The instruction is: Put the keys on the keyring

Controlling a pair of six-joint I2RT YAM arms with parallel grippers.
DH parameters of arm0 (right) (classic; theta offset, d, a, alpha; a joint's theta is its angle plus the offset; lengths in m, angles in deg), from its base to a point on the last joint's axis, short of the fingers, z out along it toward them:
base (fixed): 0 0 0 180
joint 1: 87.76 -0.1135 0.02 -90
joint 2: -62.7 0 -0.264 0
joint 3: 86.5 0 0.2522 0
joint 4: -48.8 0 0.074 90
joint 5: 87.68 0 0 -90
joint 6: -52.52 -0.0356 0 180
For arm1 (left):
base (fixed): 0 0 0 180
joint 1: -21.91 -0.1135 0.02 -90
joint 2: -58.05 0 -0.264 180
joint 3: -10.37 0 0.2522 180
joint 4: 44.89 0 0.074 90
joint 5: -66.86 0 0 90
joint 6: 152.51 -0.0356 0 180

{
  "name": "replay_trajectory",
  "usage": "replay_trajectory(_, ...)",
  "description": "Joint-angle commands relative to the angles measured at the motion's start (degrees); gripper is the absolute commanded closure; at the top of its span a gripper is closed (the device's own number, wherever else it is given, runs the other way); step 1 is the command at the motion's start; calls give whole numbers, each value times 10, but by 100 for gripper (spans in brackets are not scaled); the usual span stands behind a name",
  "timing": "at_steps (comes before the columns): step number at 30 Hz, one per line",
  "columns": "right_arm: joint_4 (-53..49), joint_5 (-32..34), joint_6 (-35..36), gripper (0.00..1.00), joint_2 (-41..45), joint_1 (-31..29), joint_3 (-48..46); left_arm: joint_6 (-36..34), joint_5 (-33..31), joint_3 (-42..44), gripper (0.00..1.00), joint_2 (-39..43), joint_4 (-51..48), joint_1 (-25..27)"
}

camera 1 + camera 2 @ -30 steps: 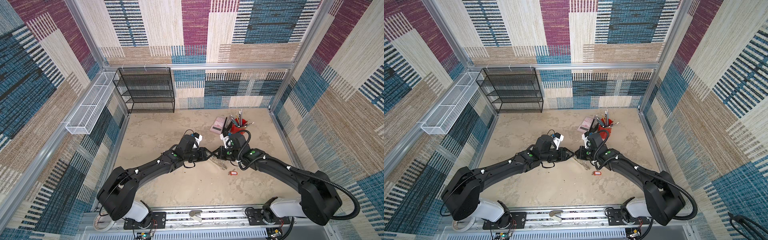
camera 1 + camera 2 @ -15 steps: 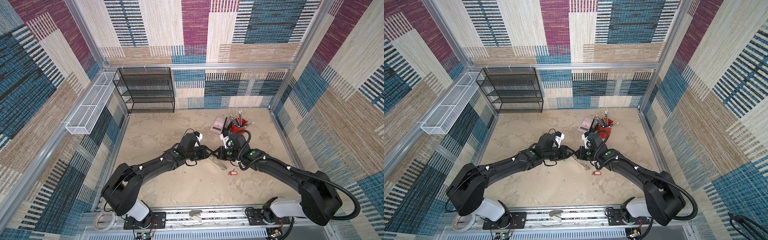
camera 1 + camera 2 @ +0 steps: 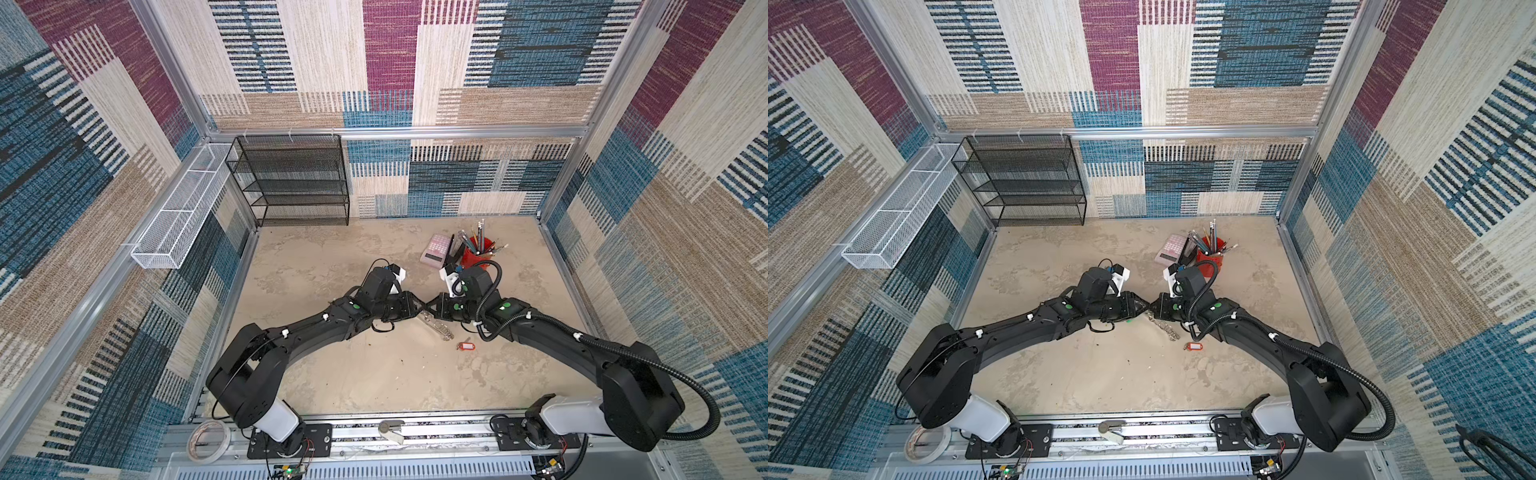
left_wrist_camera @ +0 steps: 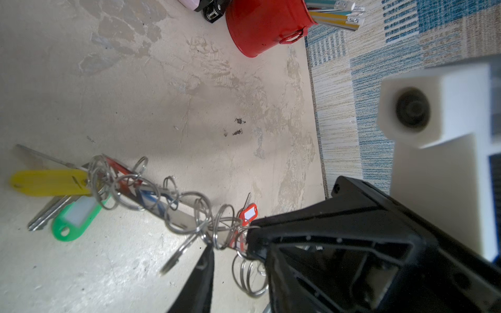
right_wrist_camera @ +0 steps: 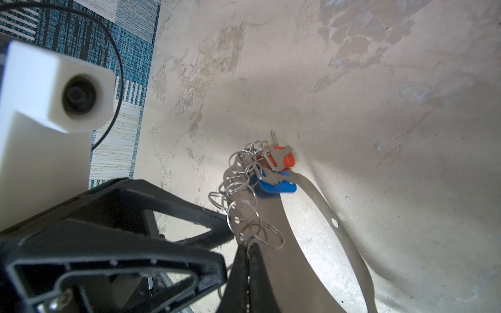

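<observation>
Mottled beige tabletop (image 3: 374,374); right jaws tight on ring-edged grey keyring (image 5: 269,214); left jaws unclear.

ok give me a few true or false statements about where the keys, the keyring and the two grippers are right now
The right gripper is shut on the keyring. True.
Every key is already on the keyring. False: a red-tagged key lies loose on the table, apart from it.
The yellow tag and green tag lie at the keyring's end far from the grippers. True.
The pencil cup is blue. False: it is red.
The left gripper works far from the right one. False: it is close beside it, at the keyring.
</observation>
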Motion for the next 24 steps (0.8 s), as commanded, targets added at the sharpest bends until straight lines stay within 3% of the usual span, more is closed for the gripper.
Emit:
replay_trajectory(1, 12, -4, 5, 100, 4, 0, -2, 0, 8, -12, 69, -2, 22, -1)
replay_trajectory(13, 15, -8, 5, 100, 4, 0, -4, -28, -2, -22, 73, -1, -9, -1)
replay_trajectory(24, 17, -11, 7, 100, 1, 0, -3, -94, -20, -53, 73, -9, -83, 0)
